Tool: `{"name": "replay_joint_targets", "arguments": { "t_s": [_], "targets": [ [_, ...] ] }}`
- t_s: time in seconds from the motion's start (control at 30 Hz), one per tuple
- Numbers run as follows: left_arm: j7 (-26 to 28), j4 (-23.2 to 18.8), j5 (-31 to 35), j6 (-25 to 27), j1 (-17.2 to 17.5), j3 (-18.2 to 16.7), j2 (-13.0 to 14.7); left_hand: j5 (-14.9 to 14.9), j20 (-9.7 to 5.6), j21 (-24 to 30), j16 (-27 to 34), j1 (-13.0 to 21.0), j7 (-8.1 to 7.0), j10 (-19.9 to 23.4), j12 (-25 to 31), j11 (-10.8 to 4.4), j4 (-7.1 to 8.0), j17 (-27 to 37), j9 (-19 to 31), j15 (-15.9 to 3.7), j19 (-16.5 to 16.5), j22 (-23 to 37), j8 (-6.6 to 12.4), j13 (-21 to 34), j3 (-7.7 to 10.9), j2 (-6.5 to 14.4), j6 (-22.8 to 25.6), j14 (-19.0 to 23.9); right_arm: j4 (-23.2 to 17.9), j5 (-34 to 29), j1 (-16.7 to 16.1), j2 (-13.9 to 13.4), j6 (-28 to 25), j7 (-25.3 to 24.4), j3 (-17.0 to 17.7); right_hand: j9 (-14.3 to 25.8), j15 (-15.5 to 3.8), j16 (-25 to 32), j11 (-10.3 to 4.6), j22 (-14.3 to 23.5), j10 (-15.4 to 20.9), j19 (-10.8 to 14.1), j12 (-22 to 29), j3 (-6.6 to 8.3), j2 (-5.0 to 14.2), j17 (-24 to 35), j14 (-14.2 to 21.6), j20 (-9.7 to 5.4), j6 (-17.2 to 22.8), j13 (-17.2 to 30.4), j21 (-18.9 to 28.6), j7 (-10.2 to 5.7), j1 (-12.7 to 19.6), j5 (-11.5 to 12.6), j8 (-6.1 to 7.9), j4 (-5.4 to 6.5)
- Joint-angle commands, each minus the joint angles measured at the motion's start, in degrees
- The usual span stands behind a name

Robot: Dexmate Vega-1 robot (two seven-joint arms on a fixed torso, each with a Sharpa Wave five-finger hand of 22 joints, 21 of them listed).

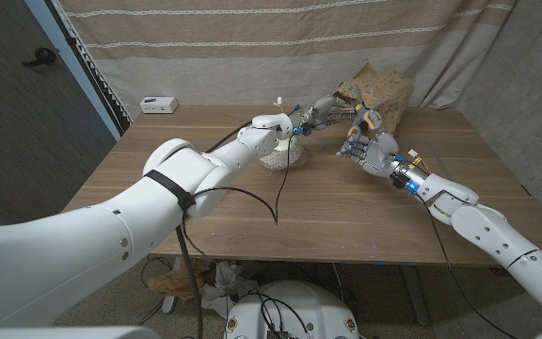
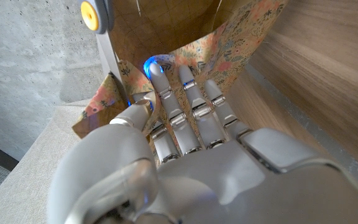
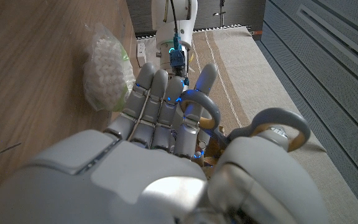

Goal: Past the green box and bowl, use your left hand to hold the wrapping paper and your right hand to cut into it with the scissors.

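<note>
Far side of the wooden table [image 1: 280,202], right of middle: wrapping paper [image 1: 380,94], brown with little flowers, standing up by the curtain [image 1: 280,47]. Left hand [image 1: 323,111] stretched out to the paper, fingers [image 2: 188,102] pressed against its flowery edge, thumb on the other side, pinching it. Right hand [image 1: 367,151] just beside, a bit nearer, wrapped around the scissors [image 3: 253,130], fingers through the grey handle loops. Scissor blade with its yellow screw [image 2: 97,15] up against the paper, right by the left thumb. Bag of little white balls [image 1: 283,157] lying on the table under the left arm. Small white box [image 1: 159,104] far back on the left.
</note>
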Motion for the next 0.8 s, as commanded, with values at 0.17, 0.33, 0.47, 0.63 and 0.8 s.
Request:
{"name": "replay_joint_targets", "arguments": {
  "t_s": [0.17, 0.33, 0.47, 0.63, 0.8],
  "targets": [
    [1.3, 0.0, 0.0, 0.8, -0.3, 0.3, -0.1, -0.1, -7.41, 0.4, 0.2, 0.7, 1.51, 0.9, 0.5, -0.47, -0.3, 0.1, -0.3, -7.36, -0.3, 0.0, 0.16, -0.1, 0.27, -0.2, 2.9, 0.9, 0.2, 0.6, 0.3, 0.0, -0.6, 0.4, 0.1, 0.3, -1.43, 0.5, 0.3, 0.1, -0.1, 0.3, 0.6, -0.01, 0.44, 0.1, -0.2, 0.16, -0.7, 0.1, 0.0, 3.37, 0.2, -0.1, -0.48, -0.25],
    [1.4, 0.0, -0.2, 1.0, -0.2, -0.1, -0.2, -0.2, -7.33, 0.5, 0.1, 0.7, 1.4, 1.1, 0.5, -0.44, -0.36, 0.0, -0.4, -7.34, -0.4, 0.0, 0.02, -0.2, 0.3, -0.3, 2.6, 1.0, 0.2, 0.1, 0.2, 0.0, -0.3, 0.2, 0.0, 0.3, -1.45, 0.5, 0.36, 0.1, -0.1, 0.3, 0.6, -0.01, 0.44, -0.1, -0.1, 0.15, -0.6, 0.1, 0.0, 3.38, 0.2, -0.1, -0.53, -0.28],
    [1.5, 0.0, -0.3, 1.1, -0.2, -0.3, -0.2, -0.2, -7.28, 0.5, 0.0, 0.6, 1.38, 1.0, 0.4, -0.44, -0.35, 0.0, -0.3, -7.33, -0.5, -0.1, 0.06, -0.4, 0.31, -0.4, 2.4, 1.0, 0.0, 0.7, 0.2, 0.0, -0.9, 0.0, 0.1, 0.4, -1.58, 0.5, 0.24, 0.1, -0.1, 0.4, 0.7, -0.01, 0.45, -0.1, -0.1, 0.14, -0.6, 0.1, 0.0, 3.36, 0.2, -0.1, -0.54, -0.29],
    [1.2, 0.0, -0.2, 1.0, -0.1, -0.5, -0.2, -0.2, -7.23, 0.6, 0.0, 0.6, 1.41, 1.1, 0.4, -0.44, -0.32, 0.0, -0.3, -7.33, -0.6, -0.1, 0.12, -0.4, 0.34, -0.4, 2.5, 1.0, -0.1, 0.5, 0.1, 0.1, -0.7, -0.3, 0.1, 0.3, -1.76, 0.6, 0.38, 0.1, 0.3, 0.4, 0.6, 0.08, 0.57, -0.3, 0.0, 0.04, -0.1, -0.3, 0.0, 3.22, 0.4, -0.1, -0.56, -0.38],
    [0.9, 0.0, -0.2, 0.8, 0.1, -0.6, -0.1, -0.2, -7.2, 0.6, -0.1, 0.6, 1.23, 1.2, 0.6, -0.44, -0.3, 0.0, -0.3, -7.33, -0.6, -0.1, 0.14, -0.3, 0.37, -0.4, 2.5, 1.0, -0.3, 0.5, 0.0, 0.2, -0.6, -0.7, 0.1, -0.2, -2.71, 1.0, -0.03, 0.1, 2.6, 1.1, 0.5, 0.5, 1.21, -1.1, 1.8, -0.19, 1.2, -2.0, 0.2, 3.38, 1.0, -0.1, -0.71, -0.62]
  ]
}}
